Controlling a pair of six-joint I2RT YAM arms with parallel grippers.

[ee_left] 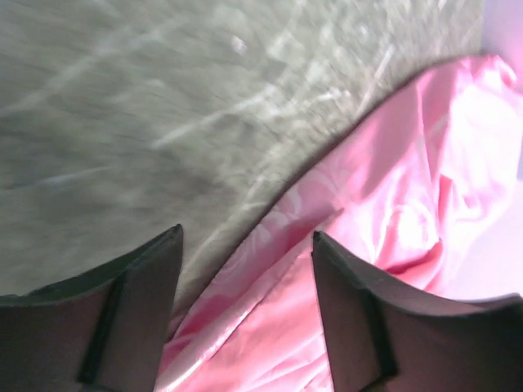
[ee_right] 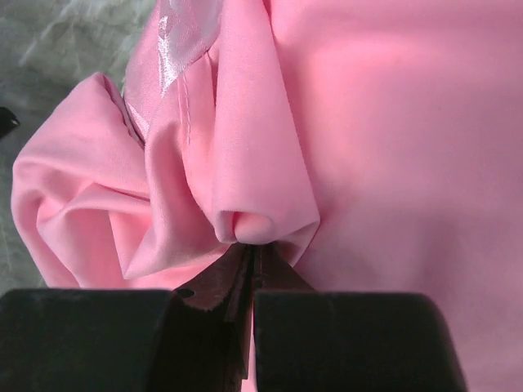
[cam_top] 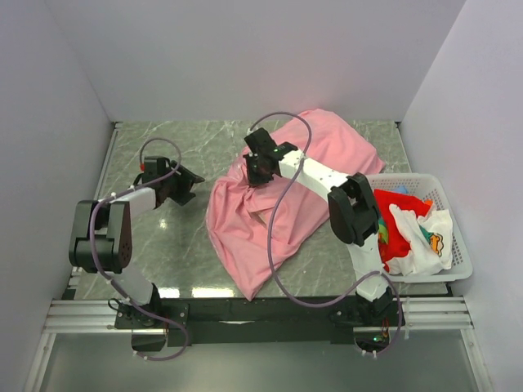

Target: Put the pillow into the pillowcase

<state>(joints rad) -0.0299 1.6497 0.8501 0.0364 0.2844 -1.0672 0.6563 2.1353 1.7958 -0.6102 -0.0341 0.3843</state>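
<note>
The pillowcase lies rumpled across the middle of the table, its far end toward the far right corner and its near tip reaching the near edge. No cream fabric of the pillow shows plainly in any view, so I cannot tell whether it is inside or how far in. The right gripper is closed tight on a small rolled fold of the pink cloth near the case's left end. That thin pinch on slippery, shiny fabric looks like the main risk, since a pull could let the fold slide out of the jaws. It may also have caught both layers at once, which would hold the mouth closed instead of opening it. The left gripper stands well open and holds nothing, hovering over bare table just beside the case's left edge. With only one side gripped, a lift or tug would probably bunch the cloth and drag the whole sack. The near tip could then go over the table's near edge, or whatever is inside could work back out. The right arm's cable loops across the fabric and could snag it. The basket at the right edge, holding a red cloth and a white cloth, sits close to the right arm's elbow.
</note>
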